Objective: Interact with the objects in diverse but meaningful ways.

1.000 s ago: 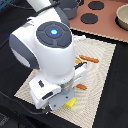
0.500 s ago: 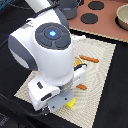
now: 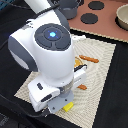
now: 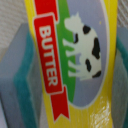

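Note:
A flat yellow butter block, with a red "BUTTER" banner and a cow picture, fills the wrist view. It sits between my two blue-grey finger pads, and both pads press against its sides. In the exterior view only a yellow corner of the block shows beneath my gripper, low over the woven mat. The gripper is shut on the block. The arm's white body hides most of the mat's middle. The other toy food items are out of sight or too small to name.
A thin orange piece and a smaller orange bit lie on the mat toward the exterior view's right. Behind the mat are a brown toy stove top with dark burners, a dark pot and a bowl.

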Controlling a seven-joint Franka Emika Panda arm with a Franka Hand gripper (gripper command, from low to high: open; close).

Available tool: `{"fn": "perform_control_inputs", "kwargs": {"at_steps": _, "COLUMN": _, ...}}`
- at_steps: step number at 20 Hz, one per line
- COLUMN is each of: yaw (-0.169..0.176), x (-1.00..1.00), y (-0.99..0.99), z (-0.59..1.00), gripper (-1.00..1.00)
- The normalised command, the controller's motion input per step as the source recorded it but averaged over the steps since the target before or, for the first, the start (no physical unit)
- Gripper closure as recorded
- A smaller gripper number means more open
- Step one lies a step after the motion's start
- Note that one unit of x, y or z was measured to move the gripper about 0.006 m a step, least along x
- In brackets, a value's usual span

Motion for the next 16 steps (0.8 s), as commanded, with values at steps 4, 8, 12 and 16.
{"fn": "perform_control_inputs", "kwargs": {"at_steps": 4, "yaw": 0.068, "x": 0.06, "y": 0.86, "z": 0.84, "gripper": 1.00}}
{"fn": "perform_control_inputs", "kwargs": {"at_steps": 8, "yaw": 0.050, "x": -0.03, "y": 0.88, "z": 0.43, "gripper": 1.00}}
{"fn": "perform_control_inputs", "kwargs": {"at_steps": 12, "yaw": 0.048, "x": -0.14, "y": 0.87, "z": 0.30, "gripper": 1.00}}
{"fn": "perform_control_inputs", "kwargs": {"at_steps": 16, "yaw": 0.030, "x": -0.18, "y": 0.91, "z": 0.26, "gripper": 1.00}}
